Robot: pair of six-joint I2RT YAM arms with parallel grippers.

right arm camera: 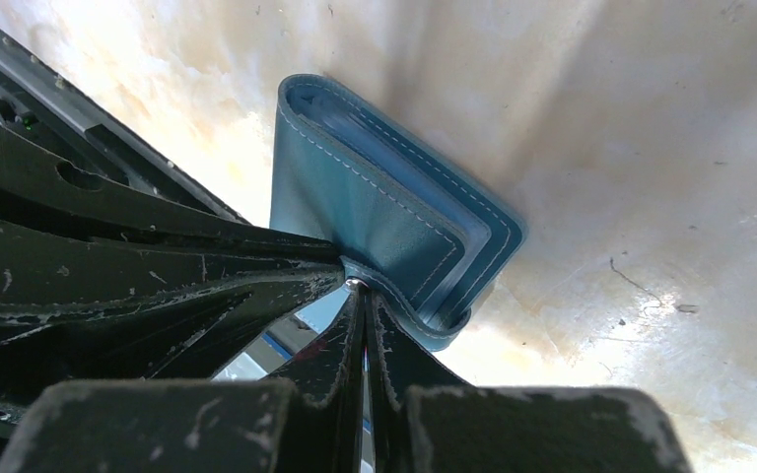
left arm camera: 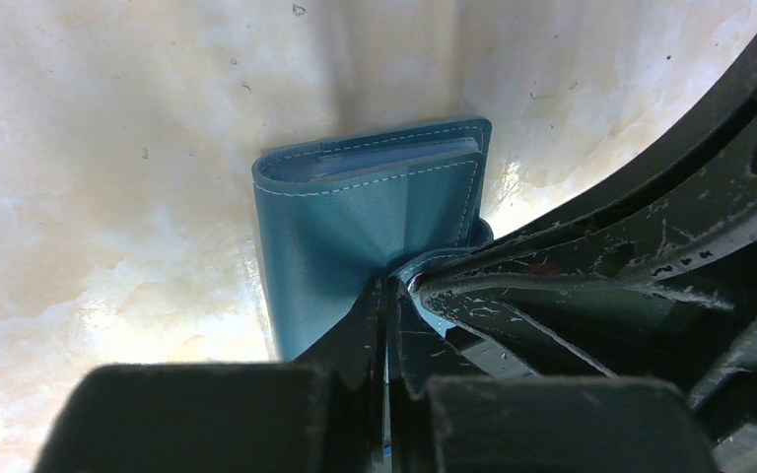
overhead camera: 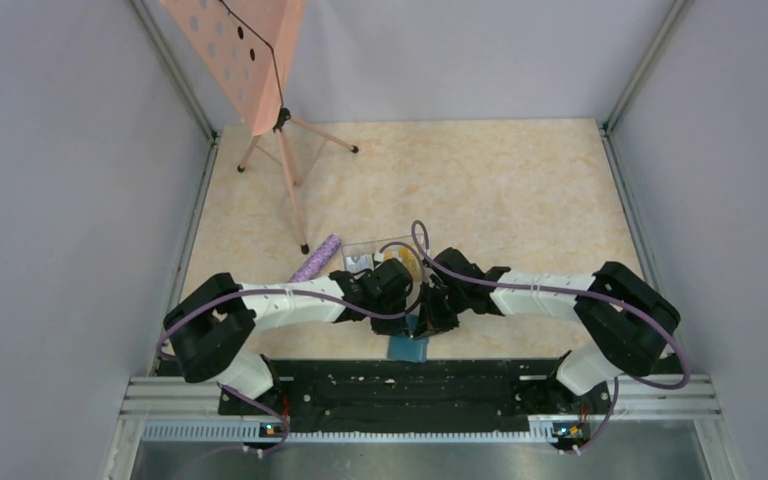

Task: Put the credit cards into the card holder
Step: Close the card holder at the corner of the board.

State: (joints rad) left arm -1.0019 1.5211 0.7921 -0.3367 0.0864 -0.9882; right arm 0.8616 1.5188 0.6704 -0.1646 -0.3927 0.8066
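- Both arms fold inward, wrists meeting low over the near edge of the desk (overhead camera: 500, 190).
- The left end effector (left arm camera: 389, 286) and right end effector (right arm camera: 360, 286) each clamp the folded teal card holder (left arm camera: 355, 212) between them.

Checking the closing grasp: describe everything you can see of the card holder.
The card holder is a teal-blue wallet, leather-like, with pale stitching along its edges. It is folded shut, with lighter blue layers showing at the open edge and its strap tab curling round one corner. It sits at the near part of the beige table, between the two arms. The left pincer and the right pincer, both shut, pinch it at the tab side.
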